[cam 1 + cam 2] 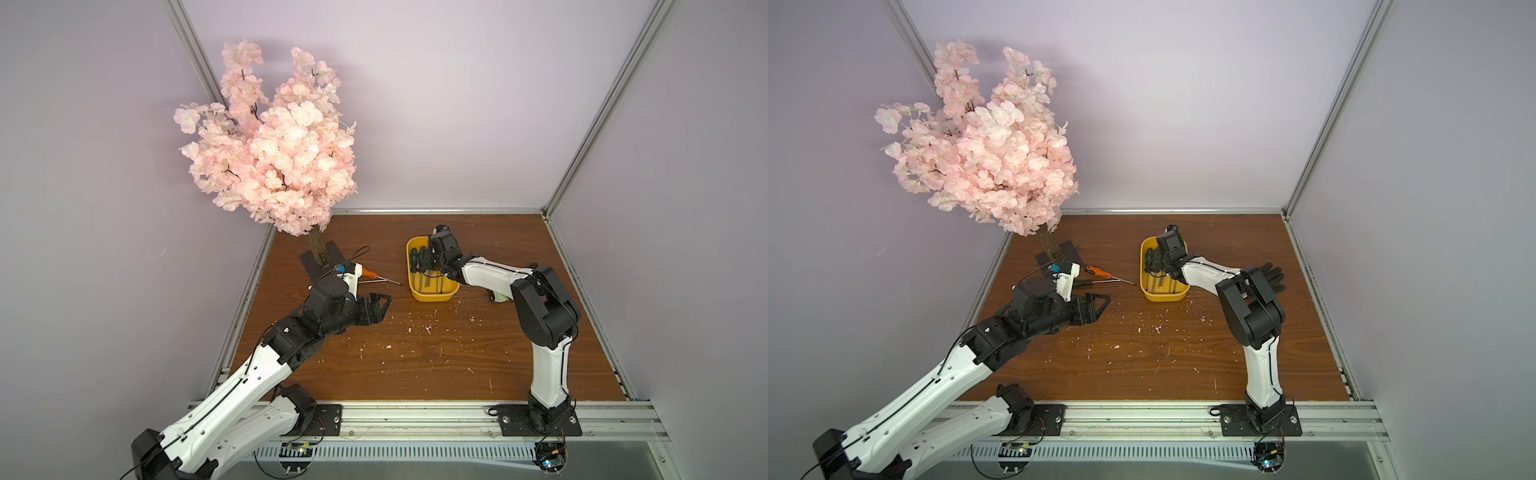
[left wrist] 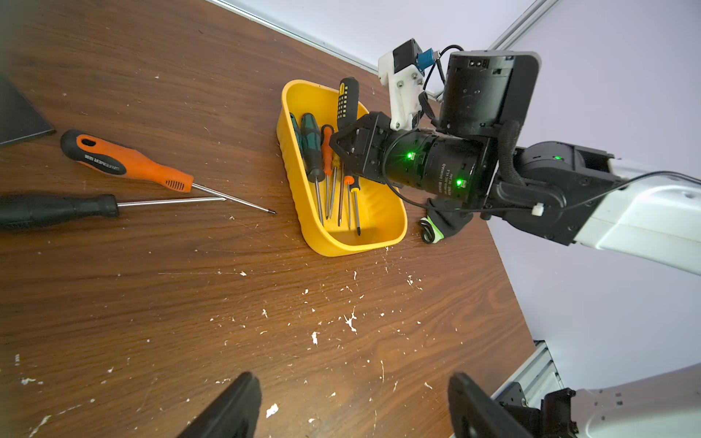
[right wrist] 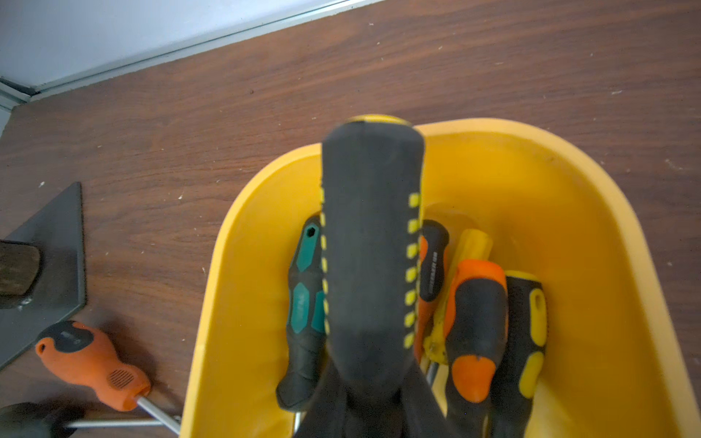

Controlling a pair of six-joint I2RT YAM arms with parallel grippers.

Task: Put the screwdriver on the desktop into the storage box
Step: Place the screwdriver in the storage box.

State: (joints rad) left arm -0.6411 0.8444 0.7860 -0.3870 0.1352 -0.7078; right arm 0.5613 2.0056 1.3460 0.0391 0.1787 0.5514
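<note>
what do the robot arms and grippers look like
Left arm and right arm: white shells, black joints, black cables along them, white wrist camera mounts with blue plugs. Left gripper and right gripper: black, trussed triangular fingers. Green lights on the right wrist.

tabletop (image 2: 151,303): brown wood-grain, low sheen, scuffed with white scratches and flecks. storage box (image 2: 379,216): smooth glossy yellow plastic. orange screwdriver (image 2: 129,163) and black screwdriver (image 2: 57,210): matt rubbery grips, bright polished metal shafts. black-and-yellow screwdriver (image 3: 371,265): matt, soft-looking handle. tree blossoms (image 1: 274,158): cloth-like, matt. trunk (image 1: 318,249): rough, bark-like. base plate (image 3: 57,246): dull dark flat sheet. right arm (image 2: 645,227): glossy white plastic shell, satin black joints. frame rails (image 1: 415,415): brushed metal.
</note>
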